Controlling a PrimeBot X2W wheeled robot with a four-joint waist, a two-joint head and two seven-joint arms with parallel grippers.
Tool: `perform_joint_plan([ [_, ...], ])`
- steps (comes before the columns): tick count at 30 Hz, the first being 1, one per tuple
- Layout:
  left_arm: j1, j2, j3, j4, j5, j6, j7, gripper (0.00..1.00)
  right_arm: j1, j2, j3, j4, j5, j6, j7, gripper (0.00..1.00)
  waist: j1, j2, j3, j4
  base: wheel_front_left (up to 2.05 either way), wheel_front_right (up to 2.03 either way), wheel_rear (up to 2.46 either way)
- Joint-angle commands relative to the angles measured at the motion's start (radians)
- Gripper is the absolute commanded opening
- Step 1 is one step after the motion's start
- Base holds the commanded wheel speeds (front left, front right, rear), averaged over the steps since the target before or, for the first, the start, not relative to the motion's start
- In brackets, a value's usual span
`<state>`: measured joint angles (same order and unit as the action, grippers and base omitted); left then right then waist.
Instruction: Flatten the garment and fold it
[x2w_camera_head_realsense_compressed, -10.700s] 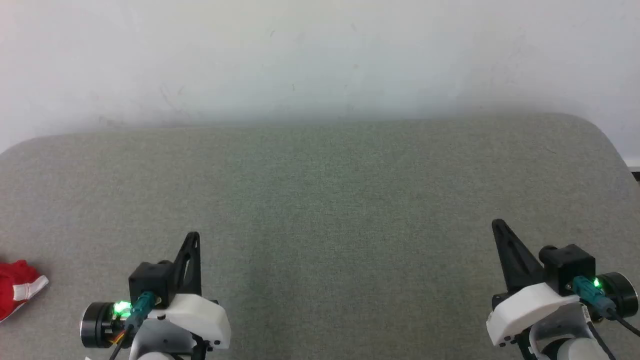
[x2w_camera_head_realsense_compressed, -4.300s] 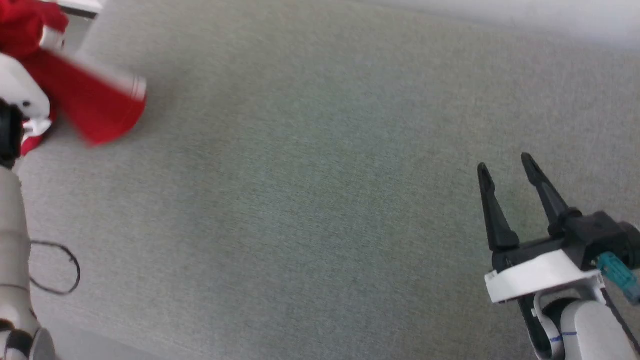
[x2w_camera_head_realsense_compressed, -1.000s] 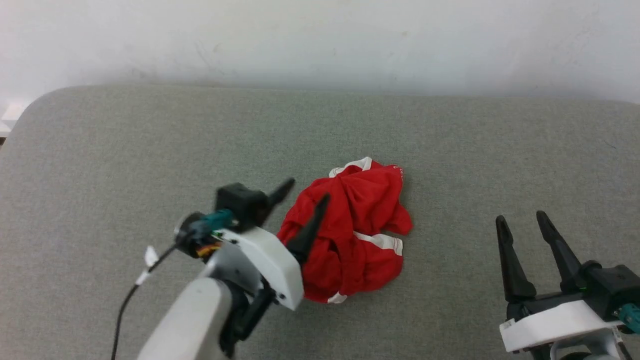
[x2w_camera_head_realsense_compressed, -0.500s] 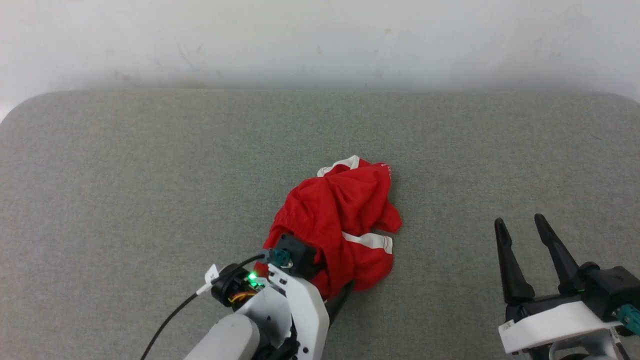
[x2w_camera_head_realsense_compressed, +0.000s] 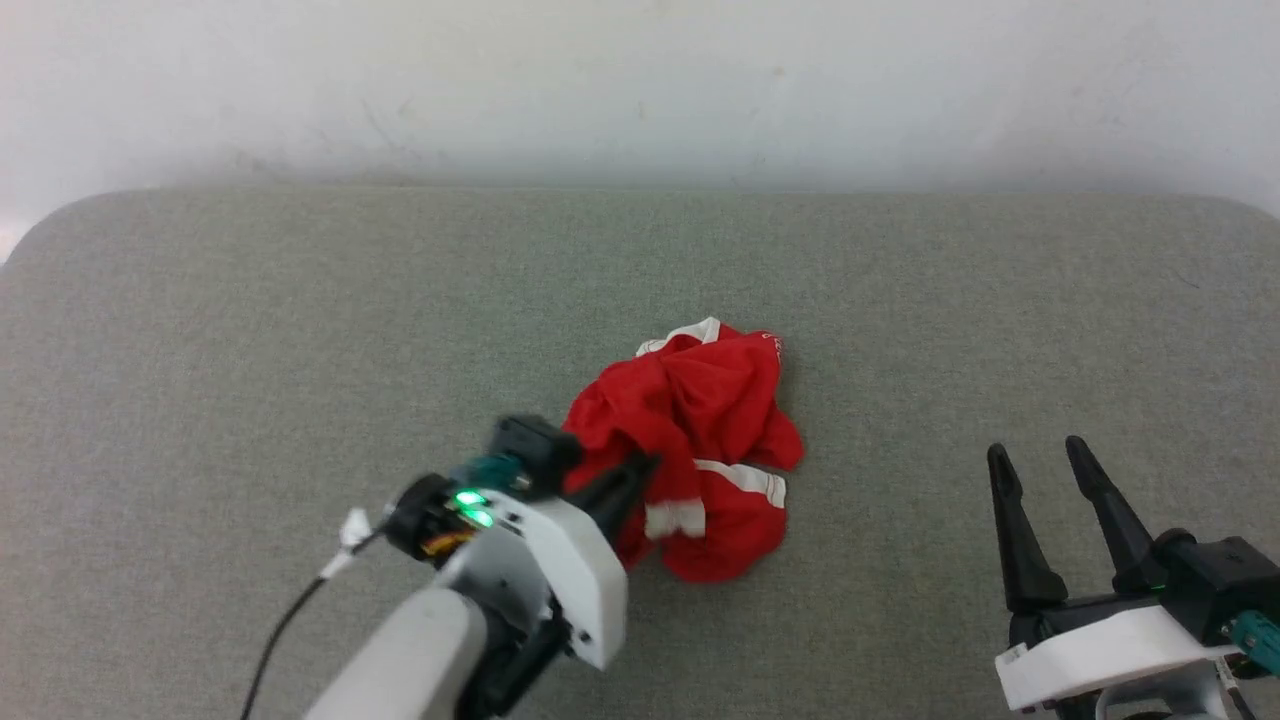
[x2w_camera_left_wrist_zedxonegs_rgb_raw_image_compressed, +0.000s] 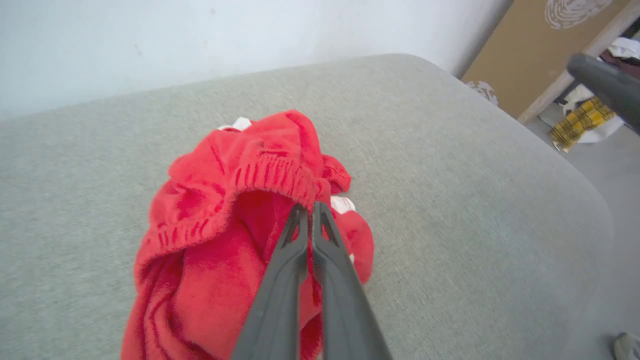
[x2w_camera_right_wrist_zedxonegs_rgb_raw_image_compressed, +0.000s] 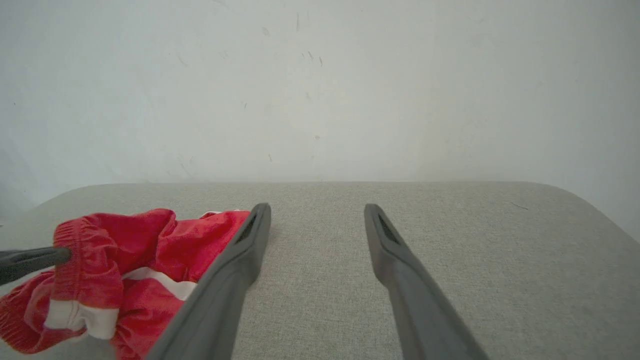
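Fabric is lying bunched in a red heap near the middle of the grey padded surface (x2w_camera_head_realsense_compressed: 300, 330): the garment (x2w_camera_head_realsense_compressed: 715, 420) is sitting crumpled rather than spread. From the head view the heap is running longer front to back than side to side, its long axis heading away from the robot toward the white wall (x2w_camera_head_realsense_compressed: 640, 80). A white-trimmed hem corner is pointing at the wall from the far end. A white stripe is crossing the near half on a slant, dropping toward the right. The ribbed waistband is facing the robot's left side, and in the left wrist view it is arching up like an open mouth.

The left gripper (x2w_camera_head_realsense_compressed: 640, 468) is reaching in from the near left with its two dark fingers pressed together. It is clenching the waistband edge, and that fold is riding up at the fingertips. A flap with a white band is hanging just below them.

The right gripper (x2w_camera_head_realsense_compressed: 1035, 452) is hovering well apart to the right of the heap, above bare grey cloth. Its fingers are standing spread, pointing toward the wall and gripping nothing.

Past the surface's rounded corner, the left wrist view is showing a brown board (x2w_camera_left_wrist_zedxonegs_rgb_raw_image_compressed: 530, 55) and a yellow checked cloth (x2w_camera_left_wrist_zedxonegs_rgb_raw_image_compressed: 580, 120) on the floor.
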<state>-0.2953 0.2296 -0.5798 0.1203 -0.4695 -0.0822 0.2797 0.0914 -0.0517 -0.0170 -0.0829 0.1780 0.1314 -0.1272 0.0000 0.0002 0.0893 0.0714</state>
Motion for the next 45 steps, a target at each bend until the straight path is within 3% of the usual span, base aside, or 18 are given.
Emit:
perform_joint_plan([
  [1, -0.008, 0.013, 0.040, -0.028, -0.008, 0.030, -0.027, 0.00, -0.004, 0.001, 0.001, 0.002, 0.007, -0.001, -0.010, 1.00, 0.0000, -0.0002, -0.004, -0.001, 0.00, 0.00, 0.00],
  [9, 0.154, 0.121, 0.279, -0.107, -0.086, 0.209, -0.053, 0.00, 0.003, 0.001, 0.005, 0.013, 0.024, -0.001, -0.013, 1.00, 0.0000, -0.0002, -0.004, -0.006, 0.00, 0.00, 0.00],
  [14, 0.253, 0.153, 0.363, -0.053, -0.150, 0.250, -0.039, 0.00, -0.006, 0.001, 0.002, 0.018, 0.027, -0.001, -0.015, 1.00, 0.0000, -0.0002, 0.009, -0.005, 0.00, 0.00, 0.00],
  [15, 0.261, 0.154, 0.370, -0.033, -0.160, 0.247, -0.041, 0.18, -0.008, 0.001, 0.003, 0.020, 0.027, -0.001, -0.014, 1.00, 0.0000, -0.0002, 0.011, -0.004, 0.00, 0.00, 0.00],
  [16, 0.264, 0.153, 0.375, -0.013, -0.168, 0.241, -0.048, 0.55, -0.009, 0.001, 0.005, 0.022, 0.027, -0.001, -0.013, 1.00, 0.0000, -0.0002, 0.013, -0.003, 0.00, 0.00, 0.00],
  [17, 0.264, 0.148, 0.381, 0.004, -0.176, 0.236, -0.060, 1.00, -0.011, 0.001, 0.007, 0.023, 0.026, -0.001, -0.012, 1.00, 0.0000, -0.0002, 0.014, -0.003, 0.00, 0.00, 0.00],
  [24, 0.254, 0.144, 0.413, 0.049, -0.119, 0.239, -0.259, 1.00, -0.006, 0.001, 0.007, 0.027, 0.020, -0.001, -0.002, 1.00, 0.0000, -0.0002, -0.012, -0.004, 0.00, 0.00, 0.00],
  [32, 0.284, 0.121, 0.395, -0.049, -0.019, 0.252, -0.487, 1.00, 0.000, 0.001, 0.042, 0.074, 0.044, -0.001, 0.059, 1.00, 0.0000, -0.0002, -0.049, 0.013, 0.00, 0.00, 0.00],
  [45, 0.306, 0.011, 0.378, -0.077, 0.039, 0.235, -0.541, 1.00, -0.284, 0.001, 0.205, 0.465, 0.139, -0.001, 0.363, 1.00, 0.0000, -0.0002, -0.029, 0.125, 0.00, 0.00, 0.00],
])
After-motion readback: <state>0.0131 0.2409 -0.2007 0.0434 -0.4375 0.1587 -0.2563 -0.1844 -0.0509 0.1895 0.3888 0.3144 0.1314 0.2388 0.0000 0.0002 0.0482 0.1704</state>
